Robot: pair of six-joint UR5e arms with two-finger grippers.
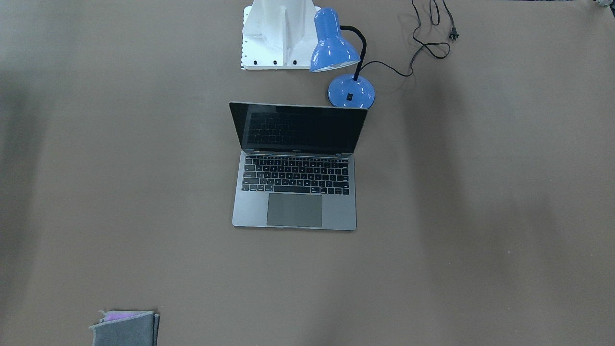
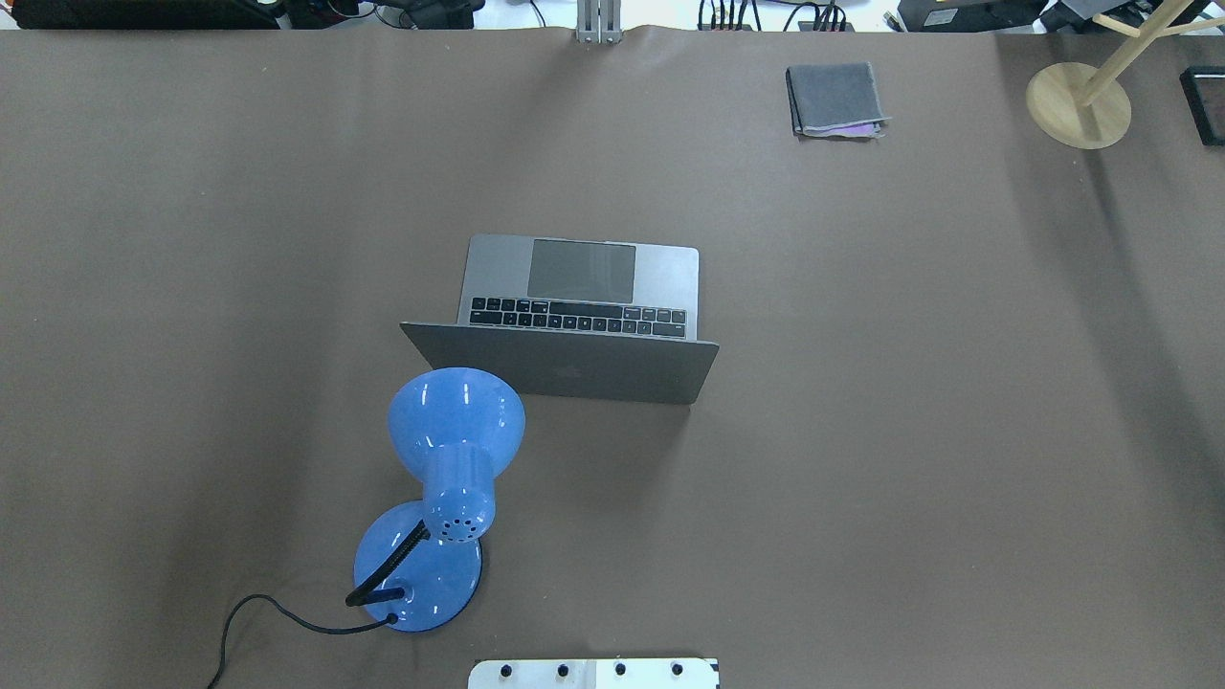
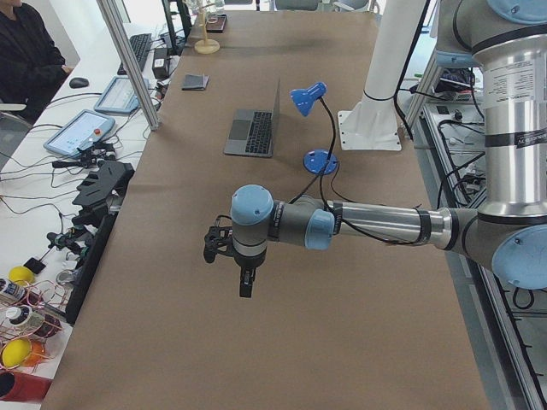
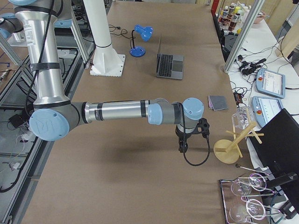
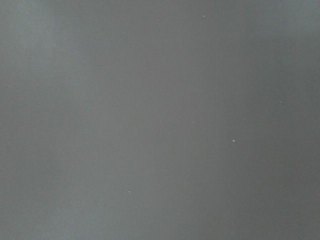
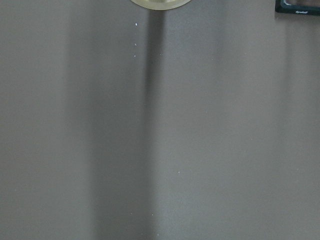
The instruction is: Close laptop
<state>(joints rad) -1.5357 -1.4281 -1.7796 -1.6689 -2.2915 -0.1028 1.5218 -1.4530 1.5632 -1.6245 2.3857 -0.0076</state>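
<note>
Blue desk lamp (image 2: 456, 426) on the brown table (image 2: 909, 431), its plug (image 1: 453, 34) lying loose. Folded grey cloth (image 2: 835, 99) toward a wooden stand (image 2: 1078, 105), something pinkish tucked underneath, I think.

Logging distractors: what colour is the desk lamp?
The desk lamp is blue, black neck; clearest in front-facing view.

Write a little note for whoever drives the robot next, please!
Left gripper: above bare table, far from the laptop; open or shut, cannot tell.
Right gripper: same, at the other end.
Laptop: mid-table, open, lid up, keyboard facing away from the robot. Blue lamp stands close behind the lid, on the robot's left.
Done: nothing.
Left: push the lid down.
</note>
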